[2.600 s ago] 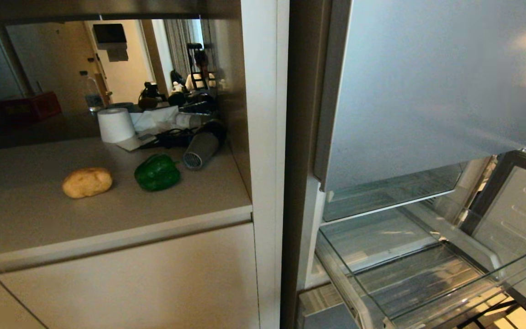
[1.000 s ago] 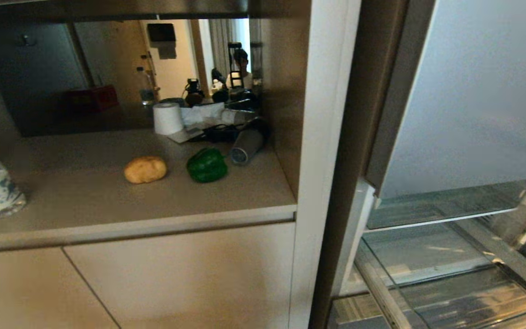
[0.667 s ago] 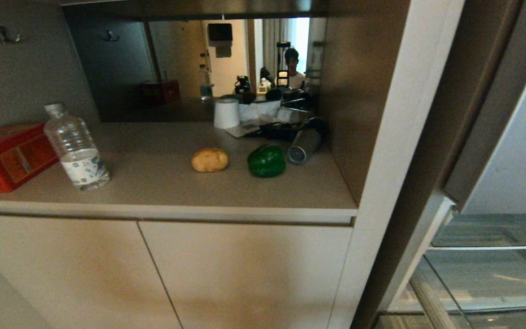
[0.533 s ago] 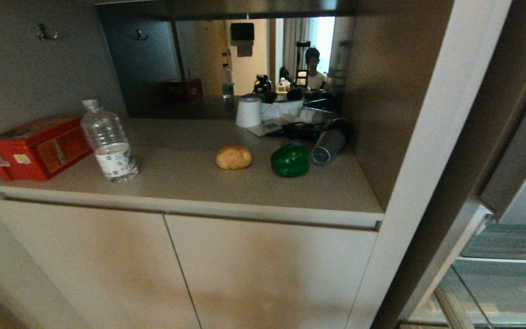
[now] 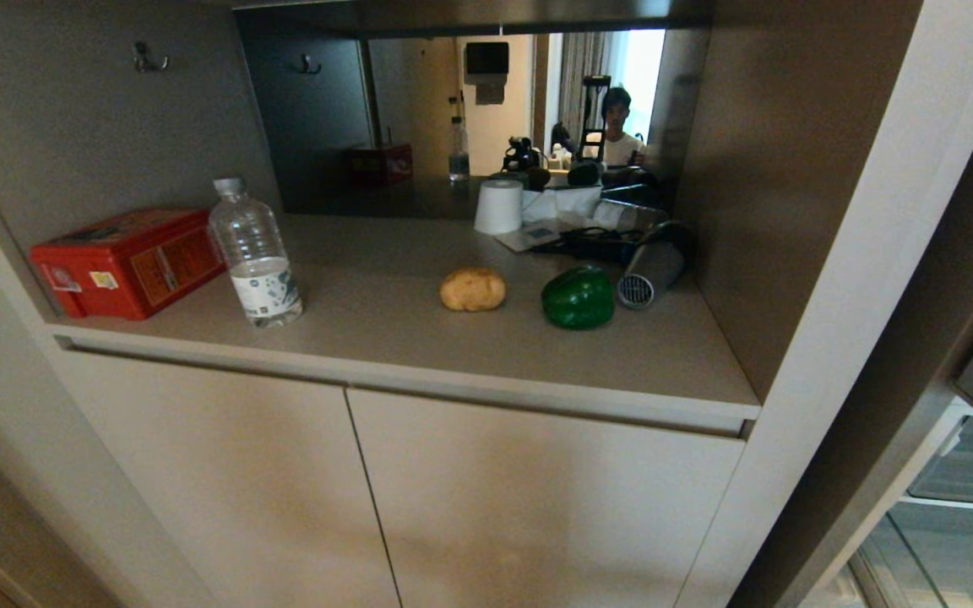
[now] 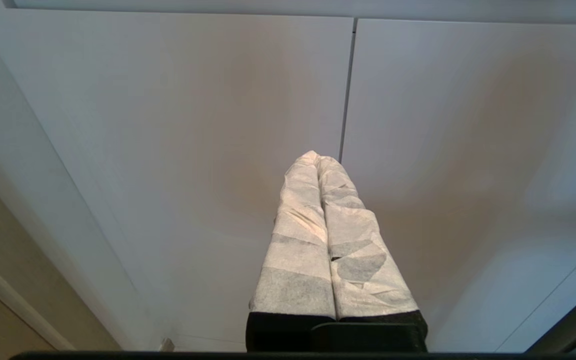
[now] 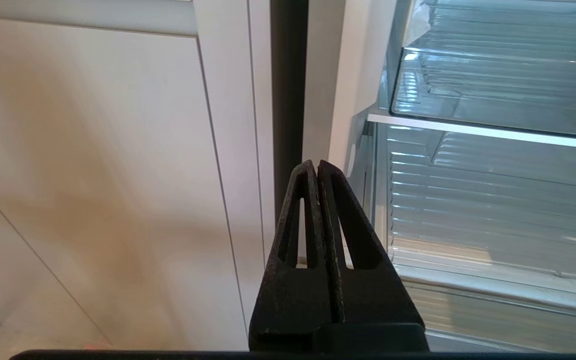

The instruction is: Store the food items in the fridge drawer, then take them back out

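Note:
A green bell pepper [image 5: 578, 297] and a tan potato-like lump [image 5: 472, 289] lie side by side on the beige counter [image 5: 385, 329], toward its right end. Neither arm shows in the head view. My left gripper [image 6: 316, 156], its fingers wrapped in white tape, is shut and empty in front of the cabinet doors [image 6: 218, 125]. My right gripper [image 7: 316, 163], black, is shut and empty at the fridge's left edge. The clear ribbed fridge drawer [image 7: 493, 200] shows beside it, and a corner of the drawer [image 5: 951, 540] shows in the head view at the lower right.
A clear water bottle [image 5: 255, 253] and a red box [image 5: 127, 262] stand at the counter's left. A white paper roll [image 5: 498, 206], a dark hair dryer [image 5: 651, 270] and cables crowd the back right corner. A mirror behind shows a person.
The whole head view has swung left: fridge and drawer slid almost out at the right, bottle and red box came into view. Pepper and potato lie unmoved on the counter.

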Motion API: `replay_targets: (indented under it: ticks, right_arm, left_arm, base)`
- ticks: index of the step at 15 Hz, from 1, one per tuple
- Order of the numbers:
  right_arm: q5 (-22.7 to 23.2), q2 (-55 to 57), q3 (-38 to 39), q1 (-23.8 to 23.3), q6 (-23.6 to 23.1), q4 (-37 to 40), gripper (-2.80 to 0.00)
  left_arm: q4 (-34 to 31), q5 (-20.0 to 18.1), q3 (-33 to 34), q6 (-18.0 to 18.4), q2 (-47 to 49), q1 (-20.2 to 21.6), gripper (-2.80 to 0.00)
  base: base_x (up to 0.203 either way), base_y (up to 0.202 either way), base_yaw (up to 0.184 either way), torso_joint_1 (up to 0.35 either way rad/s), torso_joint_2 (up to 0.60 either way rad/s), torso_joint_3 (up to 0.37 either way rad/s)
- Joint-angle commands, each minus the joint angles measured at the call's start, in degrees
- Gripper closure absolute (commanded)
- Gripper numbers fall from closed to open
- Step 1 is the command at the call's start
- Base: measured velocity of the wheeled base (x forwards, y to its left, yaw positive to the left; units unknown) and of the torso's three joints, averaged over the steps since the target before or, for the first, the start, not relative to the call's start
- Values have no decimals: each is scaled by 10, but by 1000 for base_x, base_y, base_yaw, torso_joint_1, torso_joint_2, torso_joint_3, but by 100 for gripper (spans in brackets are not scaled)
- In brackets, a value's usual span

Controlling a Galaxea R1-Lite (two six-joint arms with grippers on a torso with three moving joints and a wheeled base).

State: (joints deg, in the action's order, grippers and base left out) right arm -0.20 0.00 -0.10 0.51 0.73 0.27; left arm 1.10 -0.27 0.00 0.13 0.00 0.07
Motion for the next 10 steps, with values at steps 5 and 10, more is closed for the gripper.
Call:
replay_targets:
  ticks: [5,10]
  right_arm:
    - [2,1,1,0,-32,3,0]
    - [15,1,-13,0,-56,-77,0]
  left_arm:
    - [0,0,6,0,-1,0,0]
    - [0,0,6,0,-1,0,0]
  base:
    - [0,0,0,0,0,0]
    - [0,0,0,0,0,0]
